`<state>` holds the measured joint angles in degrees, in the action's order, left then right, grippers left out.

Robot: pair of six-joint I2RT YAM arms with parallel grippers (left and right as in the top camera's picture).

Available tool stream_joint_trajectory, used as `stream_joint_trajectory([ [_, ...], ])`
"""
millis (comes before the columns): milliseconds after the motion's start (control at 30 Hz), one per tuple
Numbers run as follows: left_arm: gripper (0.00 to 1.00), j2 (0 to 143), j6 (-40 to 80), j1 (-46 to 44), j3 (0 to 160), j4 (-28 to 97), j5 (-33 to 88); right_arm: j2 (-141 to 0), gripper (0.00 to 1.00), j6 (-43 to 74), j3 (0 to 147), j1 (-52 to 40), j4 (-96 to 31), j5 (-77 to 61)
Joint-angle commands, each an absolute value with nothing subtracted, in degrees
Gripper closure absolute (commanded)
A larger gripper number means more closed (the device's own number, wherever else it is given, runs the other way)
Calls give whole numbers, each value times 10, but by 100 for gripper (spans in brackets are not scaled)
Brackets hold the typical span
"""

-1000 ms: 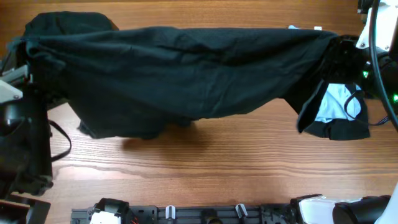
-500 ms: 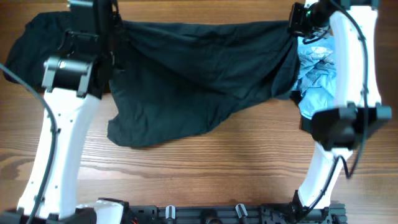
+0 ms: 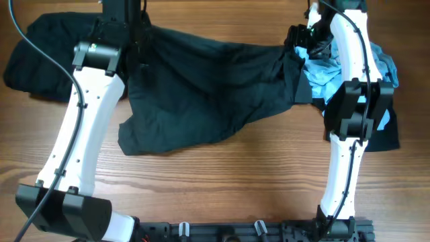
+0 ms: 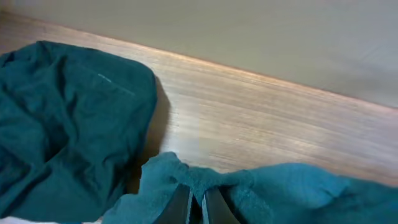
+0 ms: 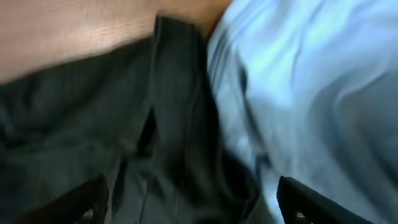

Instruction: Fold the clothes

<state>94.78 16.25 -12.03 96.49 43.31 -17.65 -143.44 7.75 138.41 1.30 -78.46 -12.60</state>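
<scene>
— What was nearest the arm bases?
— Bare table (image 3: pixel 222 181), along the bottom of the overhead frame. Above it, left of centre, I saw the lower hem of the dark green shirt (image 3: pixel 201 87) — the cloth ran rumpled up and across the upper middle.
— And the left gripper?
— The left gripper (image 4: pixel 196 208) sat at the upper left of the overhead frame, fingers pinched together on a bunched edge of that shirt. My wrist view showed the fold wrapped around the tips.
— The right one?
— The right gripper (image 5: pixel 193 200) was at the upper right, over the shirt's other end. Its fingers (image 5: pixel 84 199) were spread wide with nothing clamped — dark cloth lay beneath them, touching the light blue shirt (image 3: pixel 332 67).
— Anything further off?
— A second dark shirt (image 3: pixel 37 50) was heaped in the upper left corner, and a black shirt (image 3: pixel 384 134) showed at the right edge, below the blue one.
</scene>
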Motion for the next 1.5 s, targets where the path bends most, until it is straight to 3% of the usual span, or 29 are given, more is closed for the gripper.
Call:
stream_joint_trajectory([
  [0,96,948,170,-124,967,416,-174,-1357,14,53,1388,10,-822,-192],
  [200,96,948,170,-121,967,390,-176,-1315,28,-11,1379,-44,-922,-195],
  [333,96,948,170,-116,968,389,-176,-1312,29,38,1316,-99,-920,-147],
  [567,96,948,170,-111,967,391,-174,-1312,35,170,1164,-174,-817,-65],
  [1133,96,948,170,-110,967,393,-174,-1312,43,228,981,-192,-637,-75],
  [1300,96,948,170,-110,967,395,-174,-1312,53,231,980,-190,-621,-75],
  [1467,96,948,170,-110,967,396,-174,-1312,73,226,980,-186,-621,-75],
])
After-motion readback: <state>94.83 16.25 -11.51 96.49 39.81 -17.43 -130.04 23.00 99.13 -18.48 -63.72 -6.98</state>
